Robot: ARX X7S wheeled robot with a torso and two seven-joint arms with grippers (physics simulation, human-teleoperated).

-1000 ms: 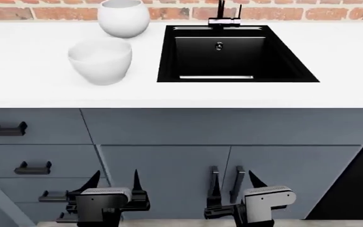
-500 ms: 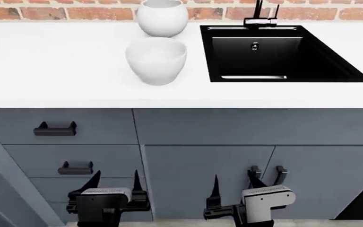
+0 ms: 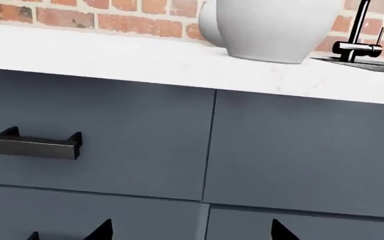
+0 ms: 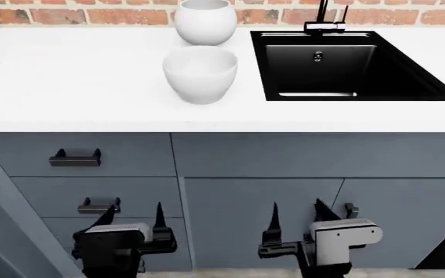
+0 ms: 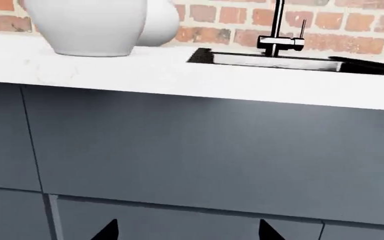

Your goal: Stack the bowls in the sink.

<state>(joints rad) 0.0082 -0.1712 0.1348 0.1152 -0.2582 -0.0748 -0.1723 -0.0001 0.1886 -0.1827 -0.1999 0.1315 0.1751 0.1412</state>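
I see the white countertop (image 4: 68, 75) well above both sets of jaws, the black sink (image 4: 346, 63) set in it up beyond my right gripper (image 4: 294, 223). Two white bowls (image 4: 201, 72) sit just beside it, above my left gripper (image 4: 132, 219). Both jaws spread apart, grasping nothing.

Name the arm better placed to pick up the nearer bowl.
Left, probably. The left tool hangs open nearly below the nearer bowl; the right tool sits below the sink.
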